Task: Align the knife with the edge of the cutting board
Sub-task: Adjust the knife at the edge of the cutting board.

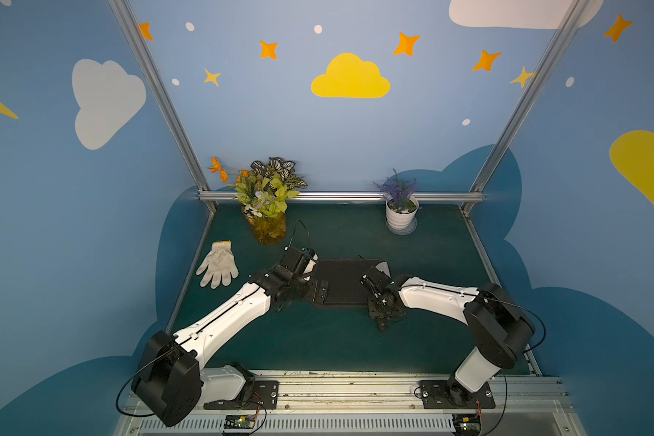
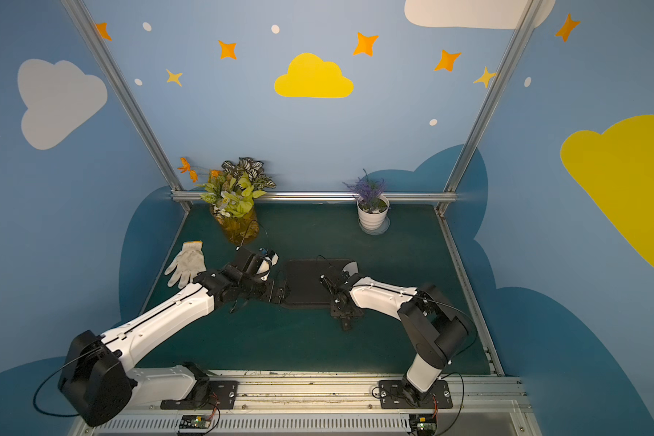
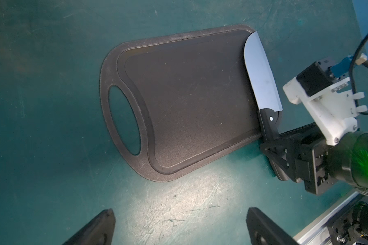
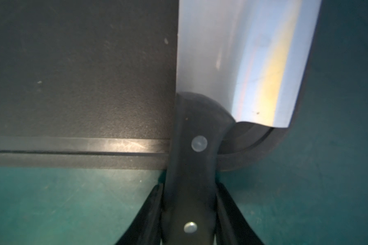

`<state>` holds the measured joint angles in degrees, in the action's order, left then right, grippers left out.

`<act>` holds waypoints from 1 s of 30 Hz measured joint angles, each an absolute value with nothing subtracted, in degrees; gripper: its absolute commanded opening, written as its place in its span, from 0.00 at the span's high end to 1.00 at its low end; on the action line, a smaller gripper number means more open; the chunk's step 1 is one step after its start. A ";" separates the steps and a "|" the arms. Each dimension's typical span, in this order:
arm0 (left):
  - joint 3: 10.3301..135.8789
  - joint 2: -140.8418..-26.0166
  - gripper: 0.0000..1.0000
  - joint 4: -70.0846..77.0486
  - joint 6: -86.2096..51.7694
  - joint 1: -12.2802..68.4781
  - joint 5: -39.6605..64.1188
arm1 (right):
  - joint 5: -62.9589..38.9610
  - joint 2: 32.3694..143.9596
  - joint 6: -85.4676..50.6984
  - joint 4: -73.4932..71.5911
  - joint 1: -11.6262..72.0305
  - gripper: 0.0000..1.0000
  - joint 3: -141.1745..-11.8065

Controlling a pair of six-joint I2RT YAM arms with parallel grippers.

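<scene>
A scuffed dark green surface carries everything. On it the flat black rectangular plastic cutting board, grooved round the rim and with an oval hole at one end, lies between the two hands. Its holed end is toward the left hand and its plain end is at the right hand.

Well beyond the left hand, at the back of the surface, stands an amber glass vase of green leaves and orange flowers. Well beyond the right hand stands a small white pot with a purple sprig. A white knitted work glove lies flat on the outer side of the left hand, apart from the board.

The small cleaver-like knife, with a broad silver-grey blade and a black riveted handle, stretches straight ahead of the right hand's fingers. Its blade lies over the board's plain end, close along that short edge. It covers the groove there, and a thin strip of rim shows beside it. The handle juts off the board's long side.

The right hand is clenched on that handle, one finger against each flank, past the first rivet and around the second. The left hand is released: its fingers are spread wide with nothing between them, bare surface lies beneath, and the board is just ahead of its fingertips.
</scene>
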<state>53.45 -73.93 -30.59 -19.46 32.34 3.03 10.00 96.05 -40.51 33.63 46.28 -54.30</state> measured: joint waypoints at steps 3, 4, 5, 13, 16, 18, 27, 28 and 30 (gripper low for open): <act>53.45 -73.93 0.00 -30.59 -19.46 32.34 3.03 | 10.00 96.05 -40.49 33.63 46.28 0.66 -54.30; 53.45 -73.93 0.00 -30.59 -19.46 32.34 3.03 | 10.00 96.05 -40.49 33.63 46.28 0.65 -54.30; 53.45 -73.93 0.00 -30.59 -19.46 32.34 3.03 | 10.00 96.05 -40.49 33.63 46.28 0.63 -54.30; 53.45 -73.82 0.00 -30.59 -19.46 32.34 2.98 | 9.96 96.05 -40.45 33.71 46.28 0.52 -54.30; 53.45 -73.80 0.00 -30.59 -19.46 32.34 2.96 | 9.93 96.05 -40.45 33.71 46.28 0.50 -54.30; 53.45 -73.78 0.00 -30.59 -19.46 32.34 2.94 | 9.96 95.98 -40.47 33.85 46.26 0.46 -54.30; 53.45 -73.17 0.00 -30.63 -19.31 32.32 1.72 | 9.74 93.56 -39.92 34.76 46.19 0.11 -53.82; 53.45 -73.03 0.00 -30.63 -19.29 32.32 1.48 | 9.69 92.84 -39.70 34.83 46.19 0.06 -53.76; 53.45 -72.69 0.00 -30.70 -19.25 32.25 0.69 | 9.58 91.15 -39.57 35.11 46.17 0.03 -53.65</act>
